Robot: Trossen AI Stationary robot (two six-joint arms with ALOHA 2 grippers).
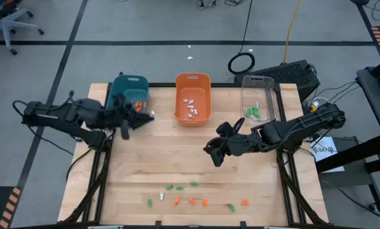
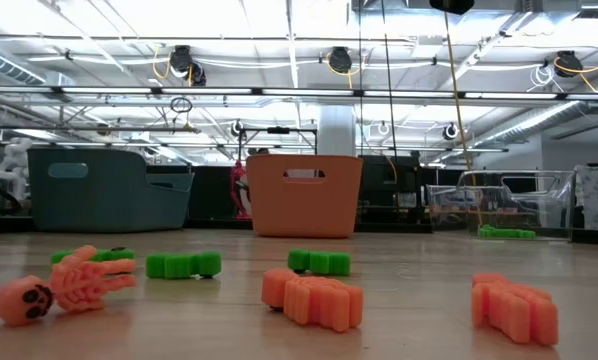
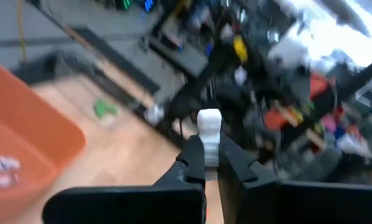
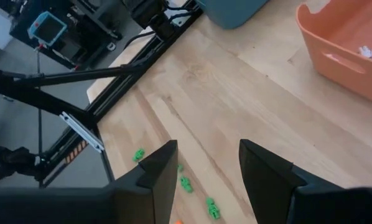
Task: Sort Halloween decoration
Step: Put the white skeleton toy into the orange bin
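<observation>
High view shows you a pale wooden table (image 1: 177,159) with planks running side to side. At its far edge stand three plastic bins: teal (image 1: 128,89), orange (image 1: 192,97) with white bits inside, and clear (image 1: 258,97) with green bits. Your left gripper (image 1: 145,116) sits just beside the teal bin, clenched on a small white trinket (image 3: 209,135); its long side sticks straight out past the fingertips. Your right gripper (image 1: 214,154) hangs over the middle of the table, fingers apart and holding nothing. Tiny orange and green trinkets (image 1: 193,200) lie scattered by the near edge.
</observation>
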